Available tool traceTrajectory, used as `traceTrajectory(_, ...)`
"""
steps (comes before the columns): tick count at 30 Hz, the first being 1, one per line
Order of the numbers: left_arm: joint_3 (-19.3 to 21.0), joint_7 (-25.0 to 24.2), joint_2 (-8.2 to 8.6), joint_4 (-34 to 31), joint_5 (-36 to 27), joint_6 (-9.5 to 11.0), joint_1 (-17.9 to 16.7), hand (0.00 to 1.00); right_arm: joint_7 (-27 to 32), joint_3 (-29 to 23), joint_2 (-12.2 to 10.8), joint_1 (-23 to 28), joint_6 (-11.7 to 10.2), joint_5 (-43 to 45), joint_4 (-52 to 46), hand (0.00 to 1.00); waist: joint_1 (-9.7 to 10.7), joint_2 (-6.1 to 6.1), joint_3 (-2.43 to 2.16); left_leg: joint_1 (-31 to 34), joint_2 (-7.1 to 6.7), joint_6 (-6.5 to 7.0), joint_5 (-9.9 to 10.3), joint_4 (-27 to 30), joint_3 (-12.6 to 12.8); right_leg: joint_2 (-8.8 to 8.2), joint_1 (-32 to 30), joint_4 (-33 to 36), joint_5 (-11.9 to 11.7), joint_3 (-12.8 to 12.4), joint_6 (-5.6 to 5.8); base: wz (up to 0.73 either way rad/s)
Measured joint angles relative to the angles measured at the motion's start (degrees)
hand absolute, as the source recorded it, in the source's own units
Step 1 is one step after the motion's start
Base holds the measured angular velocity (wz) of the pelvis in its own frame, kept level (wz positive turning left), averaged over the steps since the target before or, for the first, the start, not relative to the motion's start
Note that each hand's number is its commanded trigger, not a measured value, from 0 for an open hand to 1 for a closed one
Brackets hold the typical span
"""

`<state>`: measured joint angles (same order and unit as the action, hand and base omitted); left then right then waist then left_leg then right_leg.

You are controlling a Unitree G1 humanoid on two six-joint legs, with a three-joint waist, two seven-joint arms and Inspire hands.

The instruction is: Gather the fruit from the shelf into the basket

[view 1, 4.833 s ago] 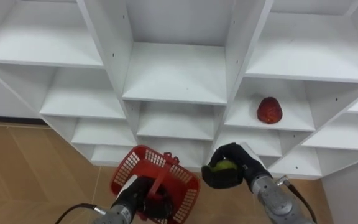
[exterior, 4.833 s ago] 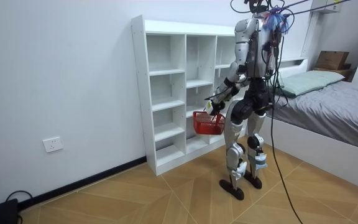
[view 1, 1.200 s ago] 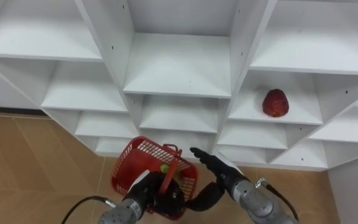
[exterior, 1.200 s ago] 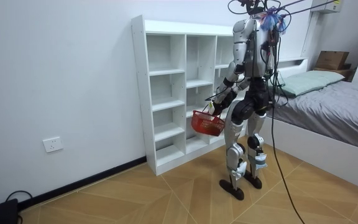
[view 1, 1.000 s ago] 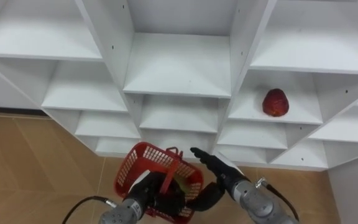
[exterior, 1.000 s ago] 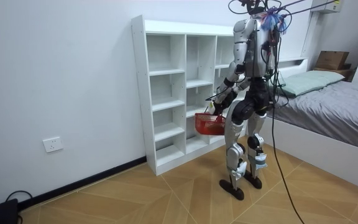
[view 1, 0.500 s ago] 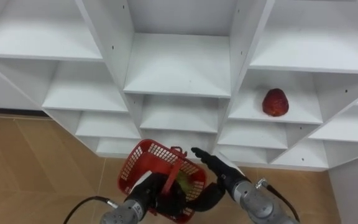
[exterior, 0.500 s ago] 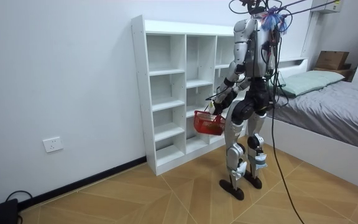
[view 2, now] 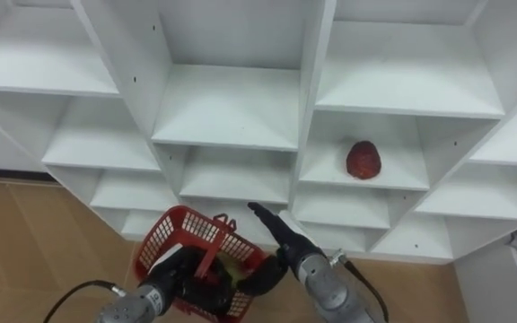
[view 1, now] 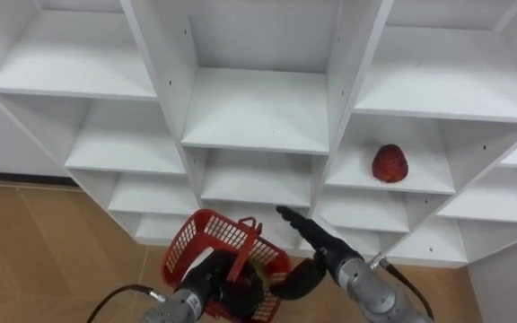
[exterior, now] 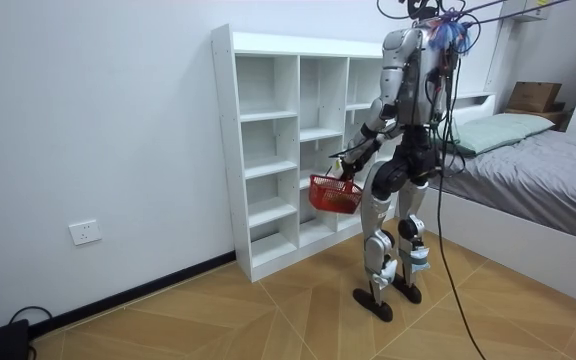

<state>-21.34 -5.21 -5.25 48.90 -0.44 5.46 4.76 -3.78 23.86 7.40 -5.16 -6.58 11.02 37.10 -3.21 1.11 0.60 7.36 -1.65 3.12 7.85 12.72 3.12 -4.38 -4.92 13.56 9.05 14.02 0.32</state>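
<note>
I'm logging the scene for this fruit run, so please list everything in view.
white open shelf unit: one, white, against the wall before the robot
red round fruit: one, red, on a shelf in the right column
red plastic mesh basket: one, red, below the shelves, hanging from the left hand
greenish fruit: apparently one, inside the basket, mostly hidden
bed: one, grey cover, room view's right
green pillow: one, on the bed
brown cardboard box: one, behind the bed
white wall socket: one, low on the wall
left hand: curled round the basket's handle
right hand: fingers straight, beside the basket
</note>
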Motion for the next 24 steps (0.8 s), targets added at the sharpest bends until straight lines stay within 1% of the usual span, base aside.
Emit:
traceTrajectory(4,2.4,0.1,-0.5,-3.0,0.0,0.0,-1.1,1.0,0.5,-2.9,0.1,2.3,-0.2,0.0,-3.0,0.0,0.3,-0.06,-0.04,-0.5,0.08,0.0,0.0,-0.2,0.2,0.36,0.4,-0.4,-0.1,-1.2,0.04,-0.05)
traceTrajectory(6,2.7,0.1,-0.79,-4.5,0.0,0.0,-2.2,1.0,0.7,-3.4,0.2,2.8,-0.2,0.0,-3.6,0.0,0.6,-0.11,-0.1,-1.3,0.16,-0.01,0.0,-0.8,0.7,0.49,1.0,-1.0,-0.2,-1.5,0.09,-0.09)
traceTrajectory(8,3.4,0.1,-0.93,-5.7,0.0,0.0,-3.5,1.0,1.3,-5.2,0.3,4.7,-0.2,-0.1,-7.0,0.0,1.1,-0.3,-0.19,-2.0,0.15,-0.01,0.0,-1.4,1.3,0.47,1.2,-1.0,-0.2,-1.9,0.11,-0.13)
traceTrajectory(10,3.6,0.1,-1.28,-6.0,0.0,0.0,-4.3,1.0,1.9,-5.9,0.3,5.5,-0.5,-1.1,-8.6,0.0,1.3,-0.38,-0.18,-2.7,0.21,-0.02,0.0,-1.7,1.7,0.54,1.6,-1.1,-0.2,-2.5,0.12,-0.14)
traceTrajectory(11,3.6,0.1,-1.41,-6.0,0.0,0.0,-4.7,1.0,2.3,-6.3,0.3,6.0,-1.0,-1.9,-8.8,0.0,1.4,-0.42,-0.2,-3.4,0.22,-0.05,0.0,-2.1,1.9,0.56,2.0,-1.1,-0.2,-2.8,0.14,-0.12)
traceTrajectory(15,3.7,0.2,-1.6,-6.1,0.1,0.1,-5.4,1.0,2.5,-7.7,0.6,7.7,-1.1,-2.0,-10.3,0.0,1.7,-0.61,-0.21,-4.8,0.26,-0.11,0.1,-3.1,2.1,0.73,3.1,-1.8,-0.1,-2.9,0.16,-0.07)
traceTrajectory(17,4.7,0.1,-1.73,-7.2,0.1,0.1,-6.3,1.0,2.5,-8.5,1.2,9.5,-1.3,-1.9,-13.9,0.0,1.7,-0.76,-0.19,-5.2,0.33,-0.21,0.2,-3.2,2.3,0.84,3.4,-2.1,-0.1,-3.1,0.16,-0.05)
traceTrajectory(19,5.7,0.1,-1.86,-7.8,0.0,0.3,-6.6,1.0,2.9,-9.6,1.3,9.6,-1.8,-1.9,-14.7,0.0,1.9,-0.77,-0.18,-5.2,0.4,-0.24,0.2,-3.2,2.4,0.9,3.5,-2.1,-0.2,-3.1,0.15,0.0)
traceTrajectory(20,5.8,0.1,-2.15,-7.8,0.0,0.9,-6.6,1.0,3.5,-9.9,1.5,9.6,-2.2,-1.9,-14.9,0.0,2.0,-0.81,-0.16,-5.5,0.43,-0.25,0.2,-3.3,2.4,0.93,3.6,-2.1,-0.2,-3.1,0.15,0.0)
traceTrajectory(24,6.9,0.2,-2.37,-8.7,0.1,1.2,-7.4,1.0,4.5,-10.8,1.5,9.9,-2.2,-1.8,-15.3,0.0,2.2,-0.94,-0.14,-6.7,0.49,-0.38,0.3,-3.9,2.5,1.12,4.9,-3.0,-0.2,-3.2,0.15,0.0)
